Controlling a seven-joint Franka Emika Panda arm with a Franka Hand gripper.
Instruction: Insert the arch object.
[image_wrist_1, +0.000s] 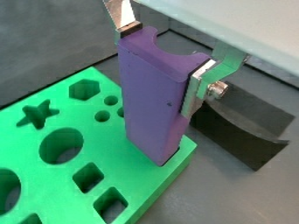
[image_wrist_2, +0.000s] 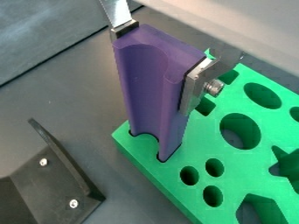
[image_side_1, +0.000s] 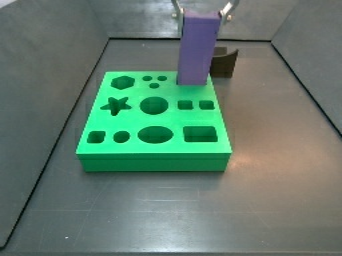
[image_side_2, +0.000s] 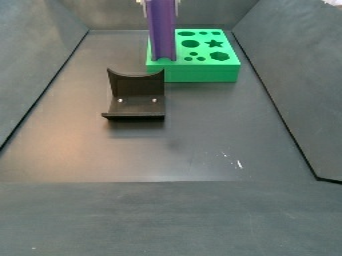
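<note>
The arch object is a tall purple column with a semicircular groove down one side. It also shows in a wrist view and in both side views. My gripper is shut on its upper end, one silver finger on each side, as a wrist view also shows. The column stands upright with its lower end at the green board, at the corner nearest the fixture. How deep it sits in the board I cannot tell.
The green board has star, hexagon, round and square holes. The dark fixture stands on the floor beside that corner. Dark walls ring the floor.
</note>
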